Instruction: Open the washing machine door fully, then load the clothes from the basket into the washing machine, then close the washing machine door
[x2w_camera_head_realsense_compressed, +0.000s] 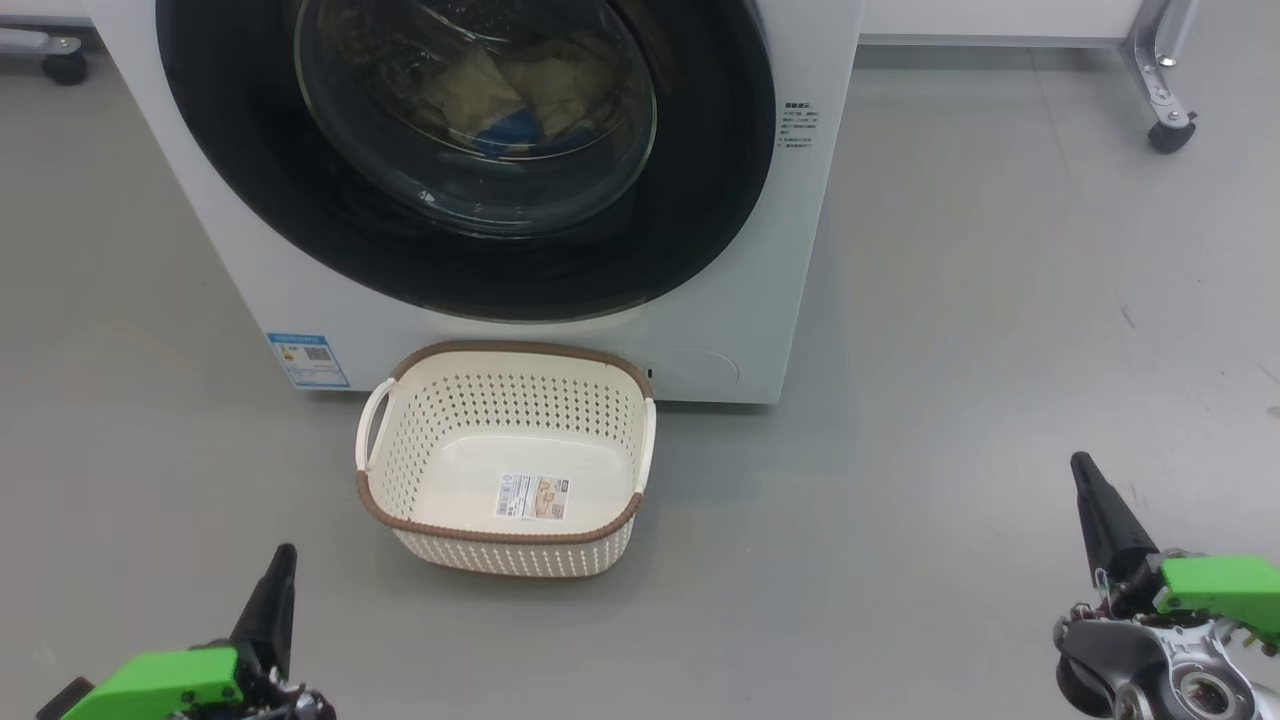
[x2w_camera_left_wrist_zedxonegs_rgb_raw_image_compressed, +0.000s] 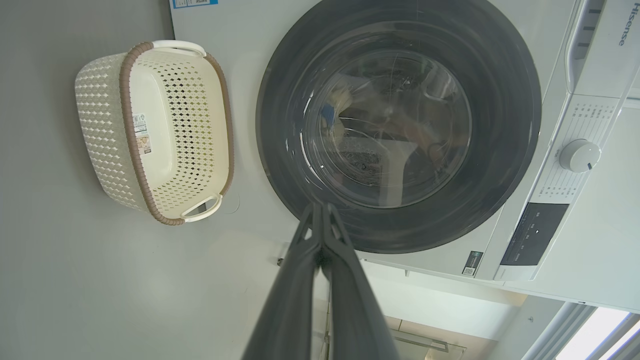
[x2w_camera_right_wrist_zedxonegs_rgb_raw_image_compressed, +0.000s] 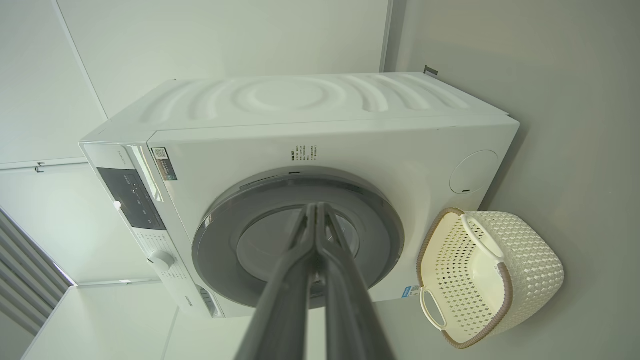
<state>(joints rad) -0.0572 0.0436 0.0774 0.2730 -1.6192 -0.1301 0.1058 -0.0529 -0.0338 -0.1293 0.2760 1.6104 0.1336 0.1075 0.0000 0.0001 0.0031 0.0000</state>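
glossy door (x2w_camera_head_realsense_compressed: 700, 200) closed (clothes (x2w_camera_head_realsense_compressed: 560, 95) behind glass) | perforated basket (x2w_camera_head_realsense_compressed: 510, 555) | left gripper (x2w_camera_left_wrist_zedxonegs_rgb_raw_image_compressed: 320, 206), right gripper (x2w_camera_right_wrist_zedxonegs_rgb_raw_image_compressed: 316, 206) pinched together, holding nothing

We count one washing machine (x2w_camera_head_realsense_compressed: 780, 300) with one door (x2w_camera_head_realsense_compressed: 700, 200), one basket (x2w_camera_head_realsense_compressed: 505, 352) with two white handles (x2w_camera_head_realsense_compressed: 372, 425) and one label sticker (x2w_camera_head_realsense_compressed: 534, 497), and two pincers: the left pincer (x2w_camera_head_realsense_compressed: 283, 560) and the right pincer (x2w_camera_head_realsense_compressed: 1083, 470). Two casters stand far off: the left caster (x2w_camera_head_realsense_compressed: 65, 66) and the right caster (x2w_camera_head_realsense_compressed: 1170, 135). The clothes (x2w_camera_head_realsense_compressed: 560, 95) behind the glass we cannot count.
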